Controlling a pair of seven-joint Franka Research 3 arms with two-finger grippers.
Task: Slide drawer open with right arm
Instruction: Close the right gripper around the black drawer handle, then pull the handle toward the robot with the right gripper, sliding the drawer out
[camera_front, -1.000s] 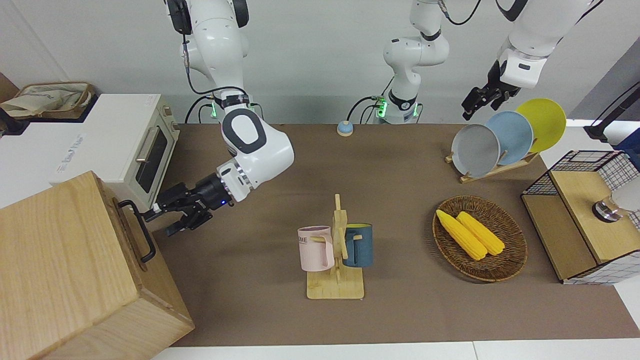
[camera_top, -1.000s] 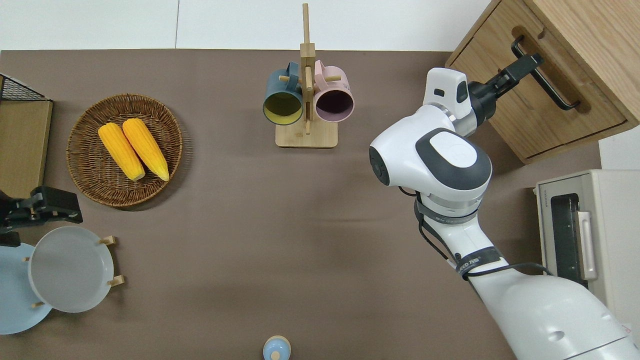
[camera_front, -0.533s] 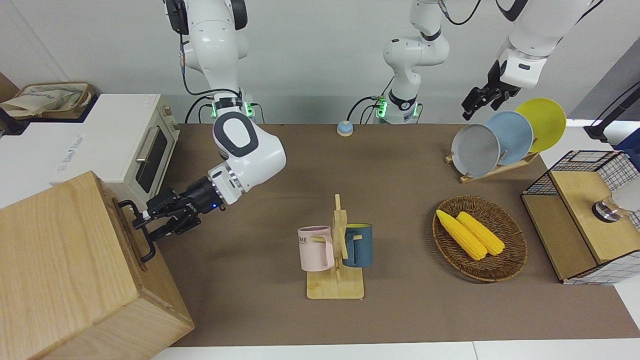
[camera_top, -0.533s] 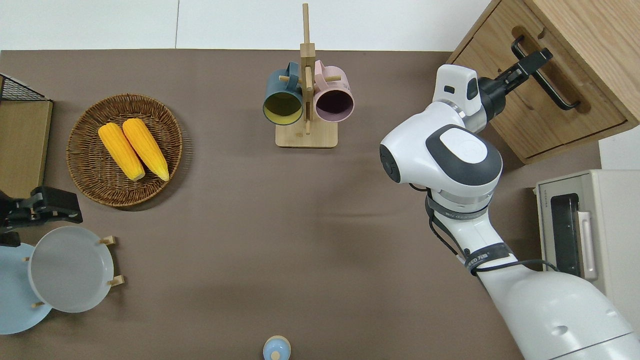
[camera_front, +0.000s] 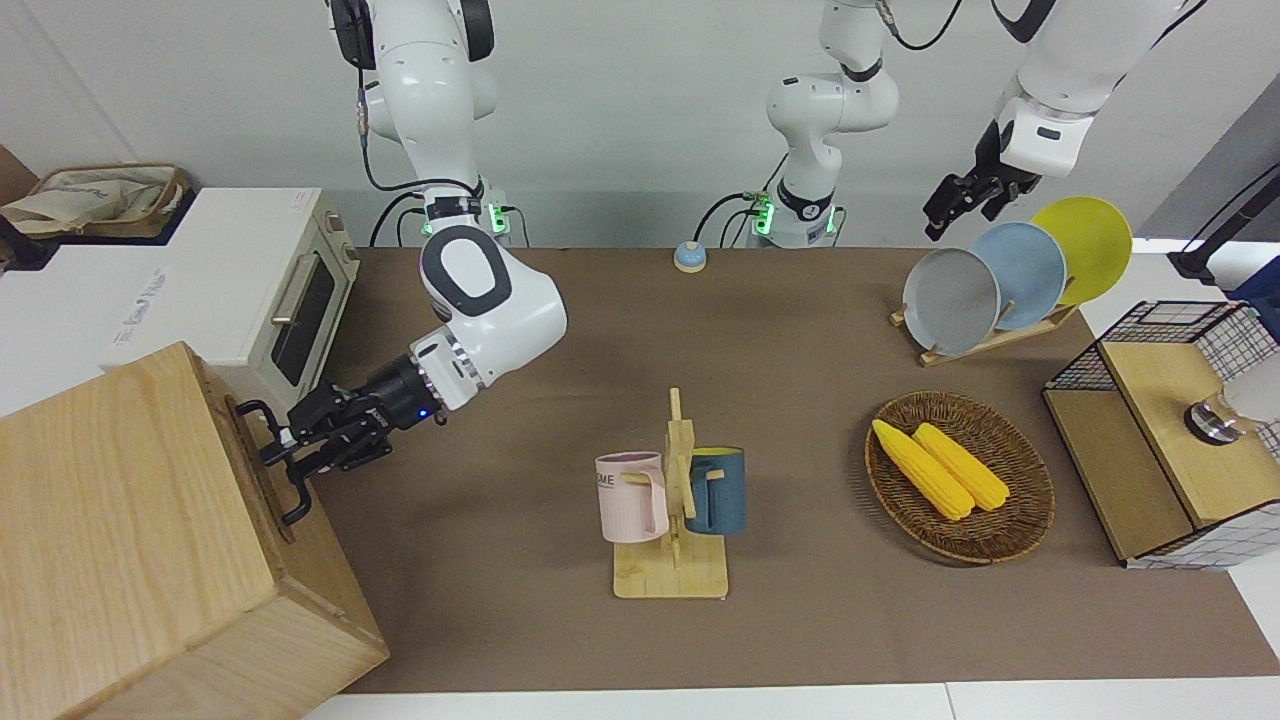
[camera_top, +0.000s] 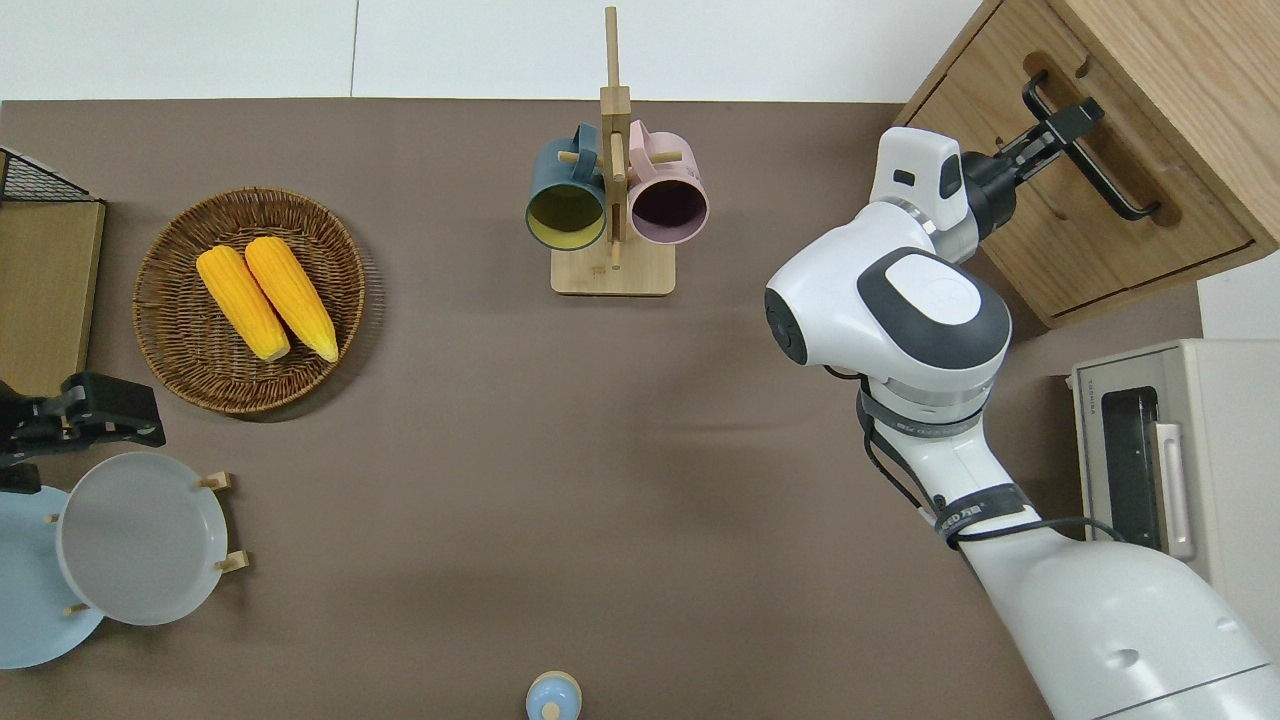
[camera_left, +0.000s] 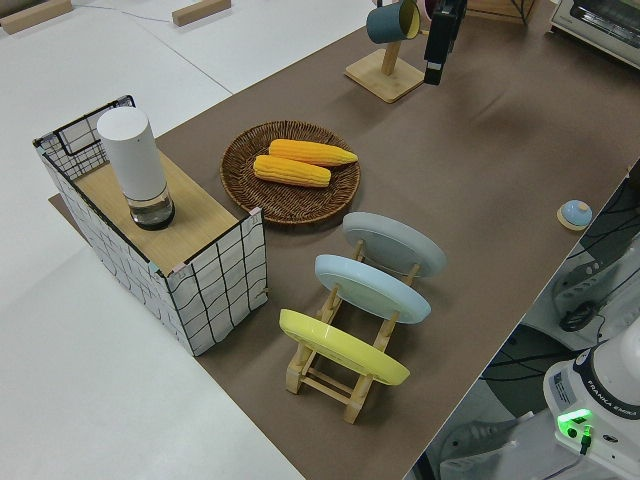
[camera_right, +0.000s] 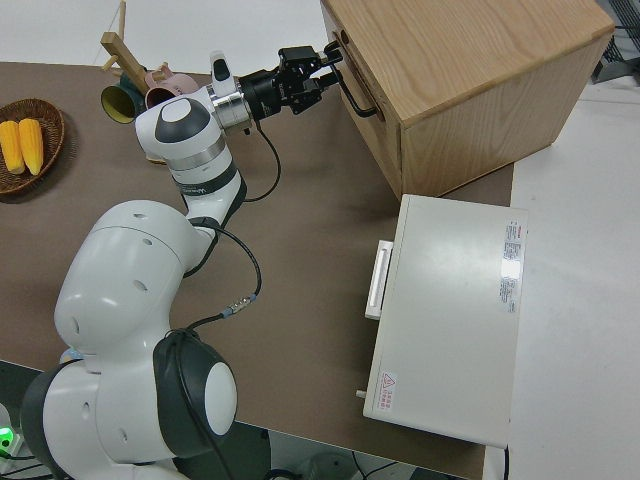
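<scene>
The drawer (camera_top: 1010, 190) is the wide light-wood front of the big wooden box (camera_front: 120, 520) at the right arm's end of the table, and it sits flush with the box. Its black bar handle (camera_top: 1100, 170) also shows in the front view (camera_front: 293, 492) and the right side view (camera_right: 358, 100). My right gripper (camera_top: 1065, 122) is at the end of the handle farther from the robots, half open, with a finger on each side of the bar; it also shows in the front view (camera_front: 282, 452) and the right side view (camera_right: 325, 60). My left gripper (camera_front: 950, 205) is parked.
A white toaster oven (camera_front: 250, 290) stands beside the box, nearer to the robots. A mug rack (camera_front: 672, 500) stands mid-table. A basket of corn (camera_front: 1020, 500), a plate rack (camera_front: 1000, 280) and a mesh cabinet (camera_front: 1160, 420) are toward the left arm's end.
My right gripper has moved from just short of the box onto the drawer handle, its fingers now around the bar. The drawer has not moved. The left arm is still.
</scene>
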